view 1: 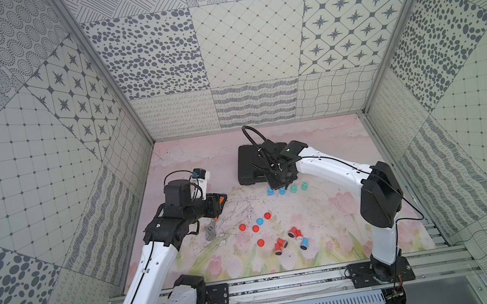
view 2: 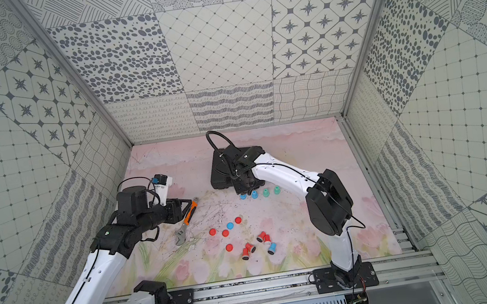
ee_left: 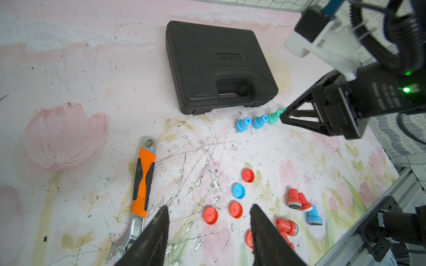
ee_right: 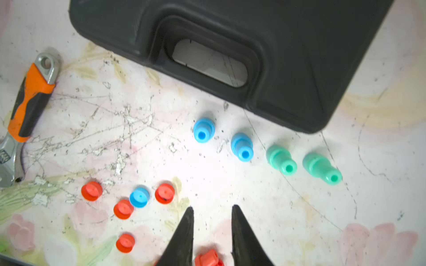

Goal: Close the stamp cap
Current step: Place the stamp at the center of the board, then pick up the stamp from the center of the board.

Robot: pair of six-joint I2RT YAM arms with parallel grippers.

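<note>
Right wrist: black case [ee_right: 299, 57] closed, contents hidden; right pincer [ee_right: 212, 206], left pincer [ee_left: 208, 206] both apart.

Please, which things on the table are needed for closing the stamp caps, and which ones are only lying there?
Needed:
- red caps
- blue cap
- lying red stamps
- lying blue stamp
- standing blue stamps and green stamps, which seem capped already

Only lying there:
- wrench
- case
</note>
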